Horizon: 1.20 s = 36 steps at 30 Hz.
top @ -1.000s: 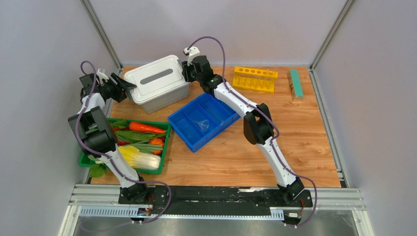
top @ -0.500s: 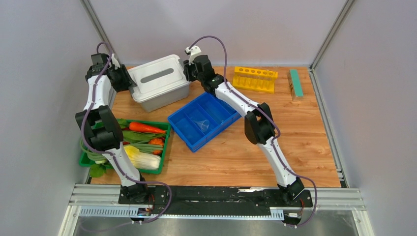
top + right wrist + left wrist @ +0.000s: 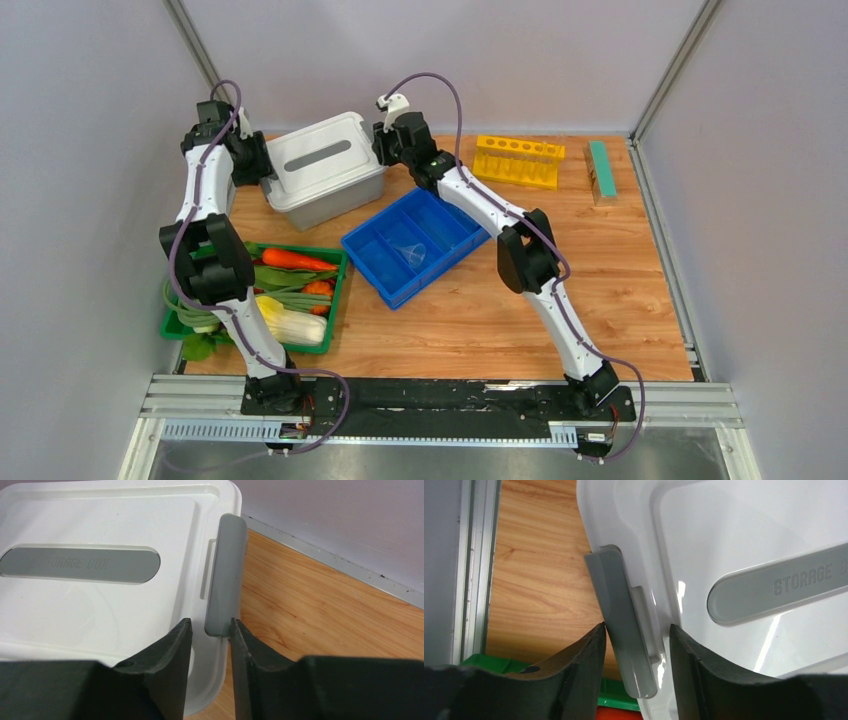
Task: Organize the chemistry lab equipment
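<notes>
Left tool [image 3: 637, 626] is spread wide astride the left latch [image 3: 621, 615] of the white box [image 3: 322, 172]; right tool [image 3: 210, 621] is drawn narrow about the right latch [image 3: 226, 570], clamping not discernible. Box contents are hidden.

One white storage box [image 3: 300, 180] has two grey latches [image 3: 624, 630]. There is one blue tray [image 3: 450, 215] holding one clear cup [image 3: 413, 254], one yellow rack [image 3: 518, 160], and one green block [image 3: 601, 170]. One green crate [image 3: 339, 295] contains one carrot [image 3: 295, 260] and one cabbage [image 3: 290, 325]. Two robot arms [image 3: 480, 205] are present.
</notes>
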Motion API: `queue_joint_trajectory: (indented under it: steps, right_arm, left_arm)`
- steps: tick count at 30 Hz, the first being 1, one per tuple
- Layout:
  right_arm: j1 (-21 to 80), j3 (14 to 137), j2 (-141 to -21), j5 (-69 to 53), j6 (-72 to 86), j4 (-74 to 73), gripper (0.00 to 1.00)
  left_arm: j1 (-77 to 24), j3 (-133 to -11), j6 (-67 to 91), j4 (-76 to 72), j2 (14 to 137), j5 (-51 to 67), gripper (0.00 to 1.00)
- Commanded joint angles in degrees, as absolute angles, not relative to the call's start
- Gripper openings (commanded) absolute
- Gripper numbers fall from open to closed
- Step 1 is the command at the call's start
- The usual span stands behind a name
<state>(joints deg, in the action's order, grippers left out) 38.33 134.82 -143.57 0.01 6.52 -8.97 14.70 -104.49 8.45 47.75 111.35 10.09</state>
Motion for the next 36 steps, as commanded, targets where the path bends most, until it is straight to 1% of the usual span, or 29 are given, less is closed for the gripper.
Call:
queue_joint_trajectory:
  steps: [1,2,3,4,5,6,7,12,15,16,19,22,25,30,32,36]
  right_arm:
    - [40.61,134.03,-142.04,-5.19,9.4,-15.9,0.41]
    - [40.34,133.95,-141.42,-5.19,9.75,-16.0,0.44]
    - [40.17,133.51,-140.55,-5.1,10.02,-15.82,0.47]
    - [39.9,133.33,-139.75,-5.18,10.02,-15.65,0.52]
    - [39.64,133.24,-138.96,-5.1,10.02,-15.64,0.61]
    - [39.2,133.16,-138.0,-4.66,10.19,-15.82,0.77]
    - [38.85,133.07,-137.12,-4.22,10.37,-15.99,1.0]
    - [37.62,128.16,-128.87,-4.13,9.32,-16.26,1.0]
    - [37.62,123.77,-121.58,-4.74,8.44,-17.57,1.0]
    - [37.62,122.27,-119.12,-4.83,8.44,-18.45,1.0]
    - [37.62,115.69,-110.95,-3.97,9.31,-20.56,1.0]
    - [37.7,107.43,-102.25,6.12,15.88,-22.67,1.0]
    - [37.62,101.53,-93.37,10.28,16.61,-27.85,1.0]
    - [37.62,90.81,-77.81,15.38,20.56,-34.45,1.0]
    - [37.62,84.76,-70.96,15.03,21.97,-34.72,1.0]
    - [37.62,72.8,-58.73,13.45,23.9,-33.22,1.0]
  left_arm:
    - [14.59,-106.61,8.35,49.57,110.66,10.54,0.63]
    - [14.85,-106.7,8.52,49.14,110.05,11.07,0.69]
    - [15.11,-107.13,8.61,48.87,109.52,11.77,0.7]
    - [15.29,-107.75,8.79,48.78,109.08,12.39,0.73]
    - [15.38,-108.8,8.79,48.78,108.64,13.09,0.73]
    - [15.47,-109.94,8.53,49.13,108.46,14.57,0.73]
    - [15.56,-111.08,8.35,49.57,108.37,15.98,0.74]
    - [15.56,-116.1,8.61,51.77,106.27,18.54,0.76]
    - [15.47,-114.79,9.75,49.14,102.58,24.94,0.77]
    - [15.47,-113.48,10.36,47.22,101.18,28.88,0.78]
    - [14.42,-109.35,13.27,41.15,95.82,36.89,0.78]
    - [11.52,-105.13,14.32,37.02,89.5,39.81,0.79]
    - [6.7,-97.59,18.53,27.71,82.81,43.23,0.79]
    - [-3.67,-87.38,20.04,21.54,72.26,42.28,0.79]
    - [-7.01,-83.34,21.17,19.18,68.84,41.84,0.79]
    - [-12.38,-71.22,25.48,10.3,60.93,41.23,0.79]
